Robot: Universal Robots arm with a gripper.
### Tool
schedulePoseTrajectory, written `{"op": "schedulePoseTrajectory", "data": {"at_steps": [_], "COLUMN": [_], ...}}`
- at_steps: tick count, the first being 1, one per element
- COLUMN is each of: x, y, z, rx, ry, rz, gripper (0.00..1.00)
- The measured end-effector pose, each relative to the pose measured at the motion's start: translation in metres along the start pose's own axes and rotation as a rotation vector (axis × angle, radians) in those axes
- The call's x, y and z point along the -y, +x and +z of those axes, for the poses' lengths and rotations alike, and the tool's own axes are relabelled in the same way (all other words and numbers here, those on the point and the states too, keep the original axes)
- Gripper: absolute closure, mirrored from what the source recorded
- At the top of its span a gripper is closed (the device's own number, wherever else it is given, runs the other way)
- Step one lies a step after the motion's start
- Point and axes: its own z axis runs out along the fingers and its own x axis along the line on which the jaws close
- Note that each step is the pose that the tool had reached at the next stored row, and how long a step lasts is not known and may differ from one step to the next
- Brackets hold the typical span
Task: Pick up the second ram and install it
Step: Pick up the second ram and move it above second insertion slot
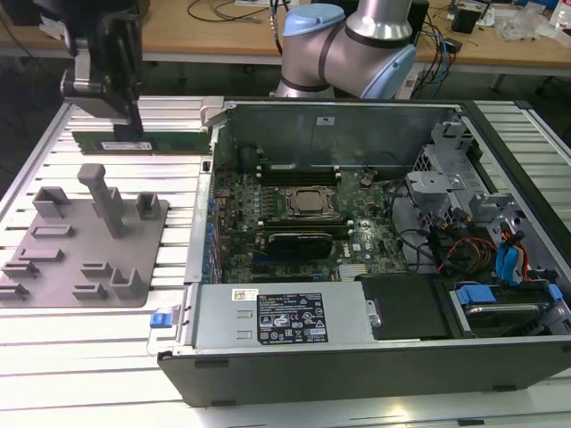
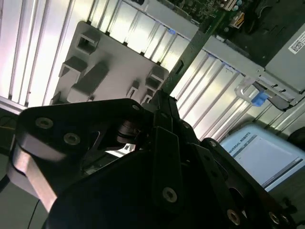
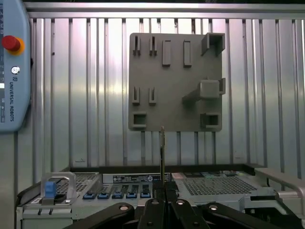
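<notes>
Ram: we see the second ram [image 1: 156, 143] held level above the surface [image 1: 89, 339] at the far left, outside the computer case [image 1: 375, 366].
Pincer: the pincer [image 1: 134, 129] is clamped on the ram.
Progress: we judge the pick-up done and the seating on the motherboard [image 1: 268, 201] not yet done.
Around: a grey fixture plate [image 1: 53, 267] lies nearer.
In the way: the case's left wall [image 1: 217, 134] stands between ram and motherboard.

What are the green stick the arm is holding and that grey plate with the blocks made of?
The second ram, held in the gripper, looks like rigid green circuit board carrying a white label. The grey plate looks like matte plastic: uniform dull grey, no glint, unlike the shiny ribbed metal table under it.
</notes>
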Motion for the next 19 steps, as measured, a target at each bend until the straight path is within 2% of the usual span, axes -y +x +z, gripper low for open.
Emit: {"op": "schedulePoseTrajectory", "data": {"at_steps": [2,3,19], "x": [0.016,0.0196,0.0536], "y": [-0.0002,-0.0003,-0.0008], "z": [-0.0007,-0.0009,-0.0024], "rx": [0.0001,0.0,0.0], "ry": [0.0001,0.0,0.0], "rz": [0.0,0.0,0.0], "gripper": [0.91,0.91,0.91]}}
